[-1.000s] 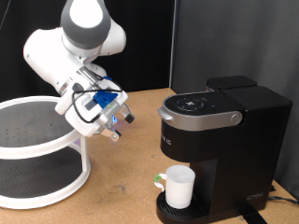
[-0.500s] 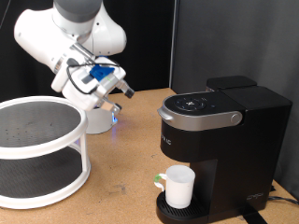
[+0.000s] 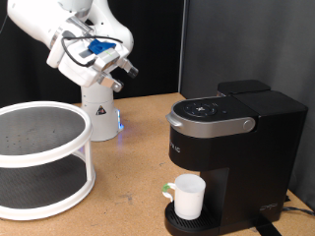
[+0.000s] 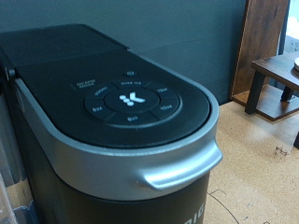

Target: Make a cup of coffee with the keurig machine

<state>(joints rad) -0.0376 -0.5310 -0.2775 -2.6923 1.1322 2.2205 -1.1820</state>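
The black keurig machine (image 3: 231, 147) stands at the exterior view's right with its silver-grey lid handle down. The white cup (image 3: 189, 196) sits on the drip tray under the spout. A bit of green shows just left of the cup. My gripper (image 3: 126, 71) hangs in the air at the upper left, well above and away from the machine, with nothing seen between its fingers. The wrist view looks down on the machine's closed lid and round button panel (image 4: 131, 98); the fingers do not show there.
A white two-tier round rack (image 3: 39, 157) stands at the exterior view's left. The arm's white base (image 3: 98, 113) with a blue light is behind it. Wooden furniture (image 4: 276, 65) shows beyond the machine in the wrist view.
The gripper has risen and swung back from low near the rack, above the table, to high at the upper left. The cup and machine have not moved.
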